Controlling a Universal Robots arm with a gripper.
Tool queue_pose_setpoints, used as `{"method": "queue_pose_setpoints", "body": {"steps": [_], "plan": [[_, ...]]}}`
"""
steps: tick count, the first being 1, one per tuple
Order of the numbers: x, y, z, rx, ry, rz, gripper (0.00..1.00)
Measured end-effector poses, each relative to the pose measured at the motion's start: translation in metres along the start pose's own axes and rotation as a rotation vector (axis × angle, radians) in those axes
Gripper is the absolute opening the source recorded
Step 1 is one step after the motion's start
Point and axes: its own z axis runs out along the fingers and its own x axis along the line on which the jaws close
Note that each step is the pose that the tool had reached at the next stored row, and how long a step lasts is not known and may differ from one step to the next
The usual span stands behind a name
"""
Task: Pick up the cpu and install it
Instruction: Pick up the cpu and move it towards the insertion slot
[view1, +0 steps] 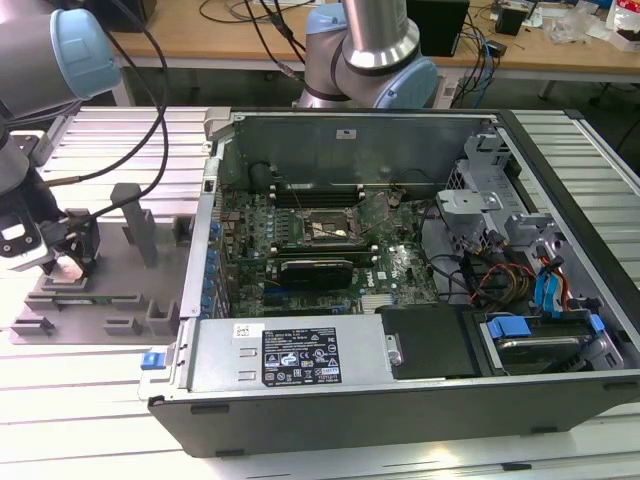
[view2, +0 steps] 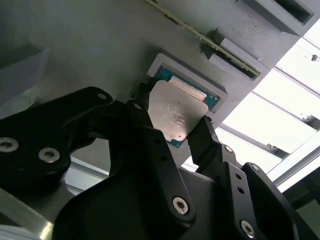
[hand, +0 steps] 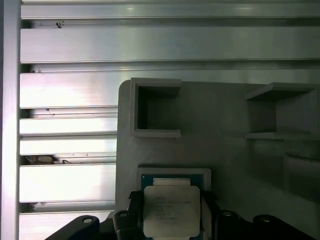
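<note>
In both wrist views the cpu (view2: 175, 112) (hand: 171, 210) is a flat square chip with a silver metal top, sitting at its grey square nest (view2: 192, 75) in the fixture plate, with a green edge showing behind it. My gripper (view2: 172, 117) (hand: 171, 214) has a black finger (view2: 205, 137) against each of two opposite edges of the chip and looks shut on it. In the exterior view the gripper (view1: 72, 258) stands over the grey fixture plate (view1: 110, 300) at that view's left, outside the computer case.
The open computer case (view1: 400, 400) takes up the middle and right of the exterior view, its motherboard socket (view1: 328, 230) open near the centre. Grey fixture blocks (view1: 133, 225) stand up beside the gripper. Ribbed aluminium table (hand: 70, 130) surrounds the plate. Cables hang from the arm.
</note>
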Motion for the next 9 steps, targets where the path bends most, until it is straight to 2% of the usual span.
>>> {"method": "queue_pose_setpoints", "body": {"steps": [9], "plan": [[-0.0001, 0.0002, -0.0035, -0.0001, -0.0002, -0.002, 0.55]]}}
